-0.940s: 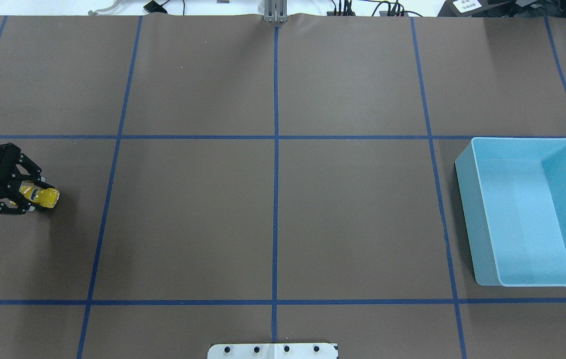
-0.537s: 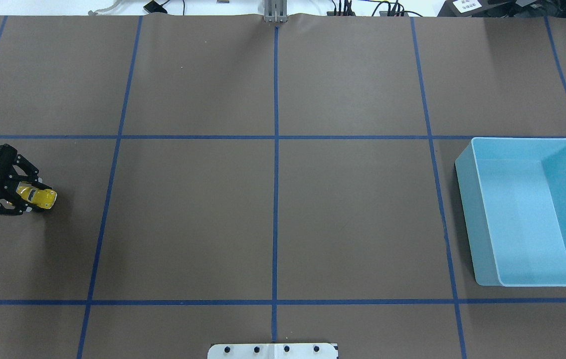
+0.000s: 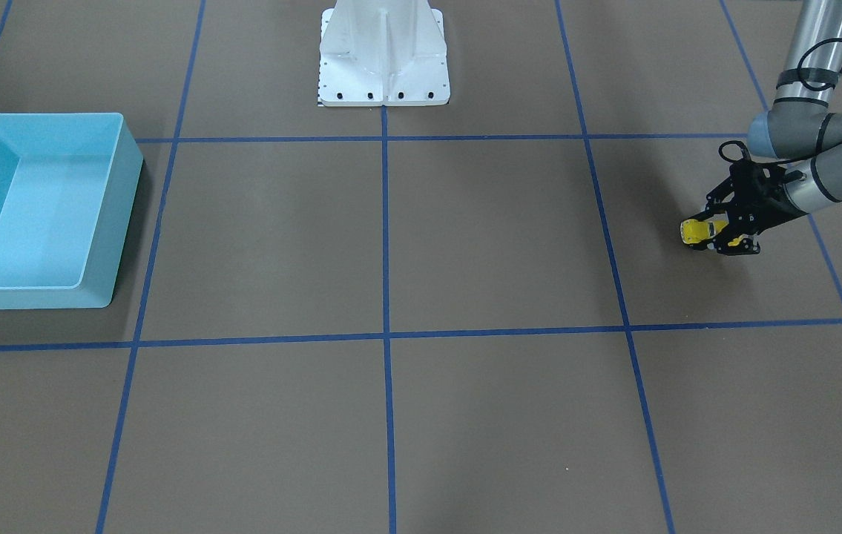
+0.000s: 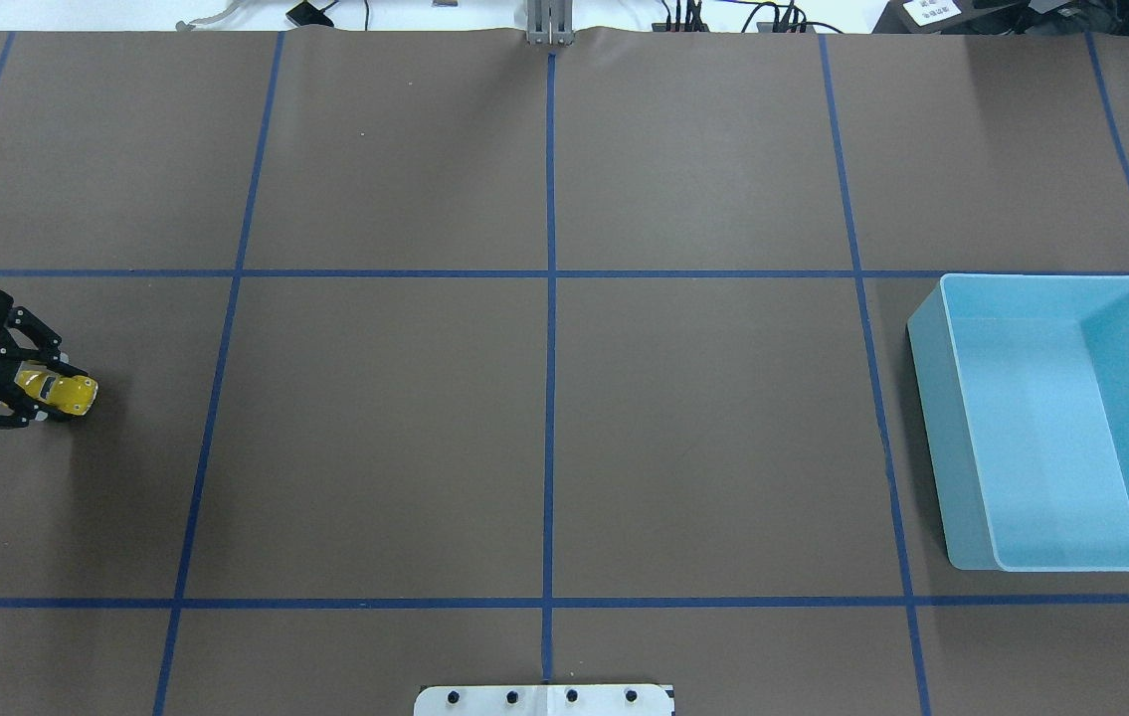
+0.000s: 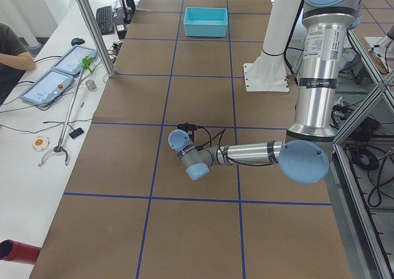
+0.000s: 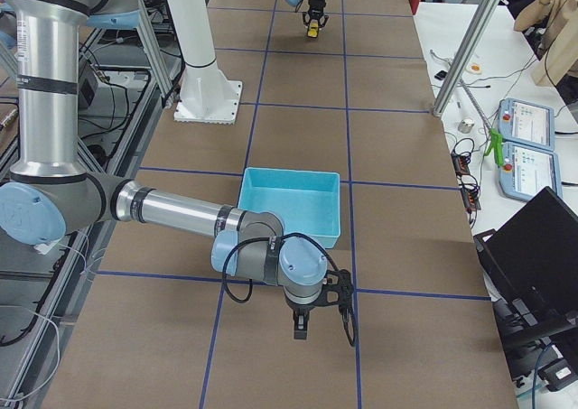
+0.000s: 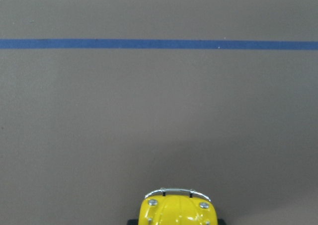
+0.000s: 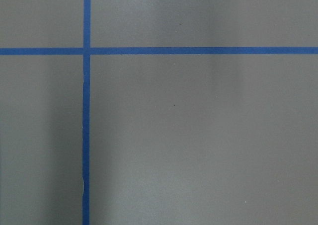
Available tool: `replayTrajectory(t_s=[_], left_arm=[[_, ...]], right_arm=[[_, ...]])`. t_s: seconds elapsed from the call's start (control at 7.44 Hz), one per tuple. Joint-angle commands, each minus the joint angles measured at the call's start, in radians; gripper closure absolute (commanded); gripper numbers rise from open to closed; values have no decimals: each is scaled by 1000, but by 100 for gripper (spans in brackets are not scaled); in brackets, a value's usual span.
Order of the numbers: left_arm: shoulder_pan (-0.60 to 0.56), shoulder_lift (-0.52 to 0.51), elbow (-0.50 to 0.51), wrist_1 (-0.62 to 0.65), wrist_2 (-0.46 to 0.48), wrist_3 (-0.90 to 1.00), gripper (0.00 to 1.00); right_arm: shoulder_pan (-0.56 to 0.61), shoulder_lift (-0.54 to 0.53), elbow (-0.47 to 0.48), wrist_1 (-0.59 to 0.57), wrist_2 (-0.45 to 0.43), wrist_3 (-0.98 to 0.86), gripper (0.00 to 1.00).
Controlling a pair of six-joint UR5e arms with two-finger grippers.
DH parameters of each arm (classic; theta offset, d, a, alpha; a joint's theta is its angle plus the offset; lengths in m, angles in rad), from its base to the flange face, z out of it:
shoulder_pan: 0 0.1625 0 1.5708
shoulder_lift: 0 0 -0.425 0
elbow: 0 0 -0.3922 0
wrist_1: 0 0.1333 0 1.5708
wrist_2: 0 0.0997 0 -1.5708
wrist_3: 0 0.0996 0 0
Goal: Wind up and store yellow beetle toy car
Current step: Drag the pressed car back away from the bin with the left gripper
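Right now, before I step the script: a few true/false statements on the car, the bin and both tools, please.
1. The left tool is shut on the yellow beetle toy car. True.
2. The car lies in the light-blue bin. False: it is in the left tool, at the opposite end of the table from the bin.
3. The bin stands on the robot's right side of the table. True.
4. The right tool grips the bin's rim. False: it hangs over bare table near the bin, apart from it.
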Motion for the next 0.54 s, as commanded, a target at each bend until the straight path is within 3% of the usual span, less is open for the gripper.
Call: replayTrajectory(t_s=[0.0,0.4], left_arm=[[-9,0,12,-7,-8,8,100],[-15,0,53,-65,-8,8,100]], right_arm=[[-1,0,0,0,0,0,0],[-1,0,0,0,0,0,0]])
